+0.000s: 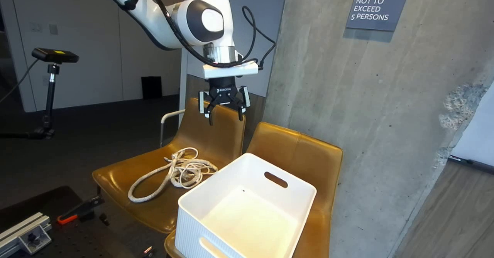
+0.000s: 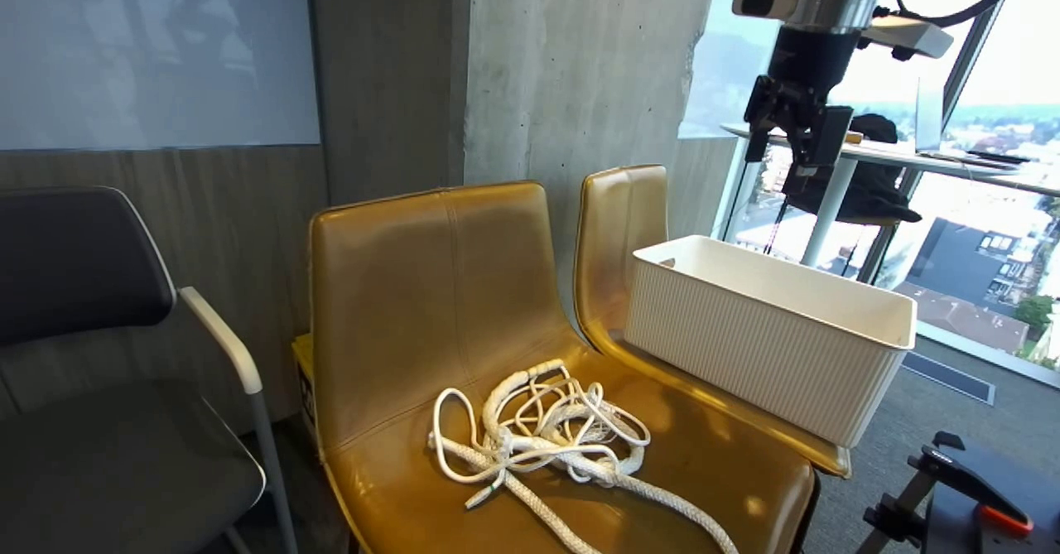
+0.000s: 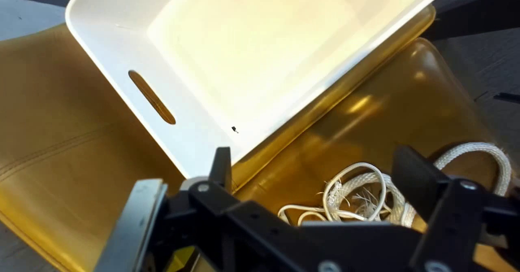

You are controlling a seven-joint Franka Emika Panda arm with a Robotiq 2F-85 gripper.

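Note:
My gripper point(image 1: 225, 118) hangs in the air above two tan leather chairs, its fingers spread wide with nothing between them. On the seat of a tan chair point(image 2: 422, 281) lies a loose tangle of white rope point(image 2: 530, 445), thick braided lengths mixed with thinner cord. Beside it a white ribbed bin point(image 2: 745, 347) rests on the neighbouring tan chair point(image 1: 305, 144). In the wrist view the rope point(image 3: 400, 199) shows beyond the open jaws, partly hidden by the gripper. The bin point(image 3: 243, 68) fills the upper part there; only a small dark speck point(image 3: 234, 129) shows inside.
A concrete wall point(image 1: 386, 107) rises behind the chairs. A dark chair with an armrest point(image 2: 219, 334) stands beside the rope's chair. A camera on a stand point(image 1: 55, 55) and a dark table with an orange-and-black tool point(image 1: 79, 209) are near the arm. Windows and a white table point(image 2: 927, 161) lie behind.

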